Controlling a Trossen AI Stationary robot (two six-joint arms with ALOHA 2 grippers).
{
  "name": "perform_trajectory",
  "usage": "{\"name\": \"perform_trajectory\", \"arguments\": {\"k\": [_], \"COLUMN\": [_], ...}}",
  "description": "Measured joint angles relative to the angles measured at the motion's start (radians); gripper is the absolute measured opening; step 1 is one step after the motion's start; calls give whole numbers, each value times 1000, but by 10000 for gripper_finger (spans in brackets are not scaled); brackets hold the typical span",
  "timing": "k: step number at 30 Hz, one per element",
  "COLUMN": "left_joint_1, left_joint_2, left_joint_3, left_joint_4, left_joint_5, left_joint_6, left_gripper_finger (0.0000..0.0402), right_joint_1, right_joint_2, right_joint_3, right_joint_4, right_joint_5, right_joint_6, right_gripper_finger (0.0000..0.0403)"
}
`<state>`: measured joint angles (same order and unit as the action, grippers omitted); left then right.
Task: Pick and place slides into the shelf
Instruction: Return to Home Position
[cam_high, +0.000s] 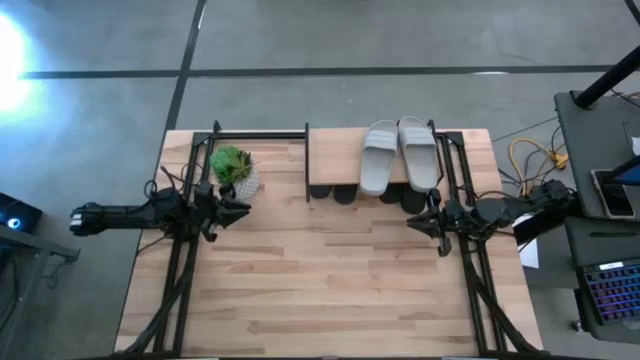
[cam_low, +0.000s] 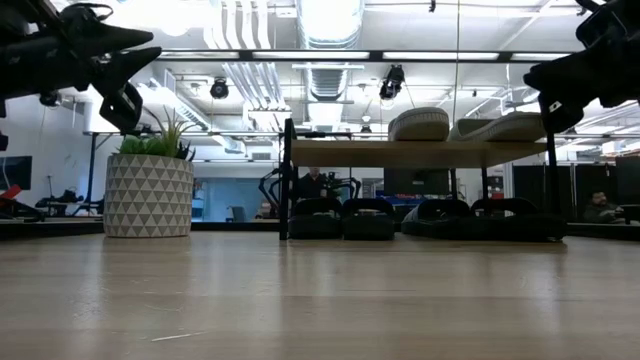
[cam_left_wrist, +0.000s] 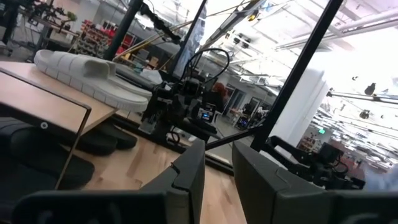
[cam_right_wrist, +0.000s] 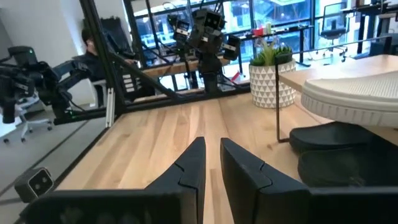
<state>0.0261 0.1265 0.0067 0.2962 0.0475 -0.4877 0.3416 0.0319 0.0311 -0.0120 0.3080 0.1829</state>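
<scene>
Two grey slides (cam_high: 398, 155) lie side by side on the plank top of the shelf (cam_high: 335, 150), toward its right end. Four black slides (cam_low: 369, 218) stand in a row on the tabletop (cam_high: 330, 290) beneath that plank, their front ends showing past its near edge in the high view. The shelf stands at the far edge of the tabletop, and a potted plant (cam_high: 235, 172) stands just beside its left end. The left pincer (cam_high: 240, 210) hangs above the tabletop close to the plant's near side, its fingers spread only slightly and gripping nothing. The right pincer (cam_high: 414, 221) hangs near the shelf's right front corner, facing the left one across the bare middle, its fingers likewise parted by a narrow gap and holding nothing.
</scene>
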Motion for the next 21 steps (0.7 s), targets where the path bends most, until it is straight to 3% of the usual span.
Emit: {"name": "perform_trajectory", "arguments": {"k": [21], "left_joint_1": [0], "left_joint_2": [44], "left_joint_3": [-2], "left_joint_4": [1], "left_joint_5": [0], "left_joint_6": [1], "left_gripper_finger": [67], "right_joint_1": [0], "right_joint_2": [4], "right_joint_3": [0], "right_joint_4": [0], "right_joint_5": [0], "right_joint_6": [0], "right_gripper_finger": [43]}}
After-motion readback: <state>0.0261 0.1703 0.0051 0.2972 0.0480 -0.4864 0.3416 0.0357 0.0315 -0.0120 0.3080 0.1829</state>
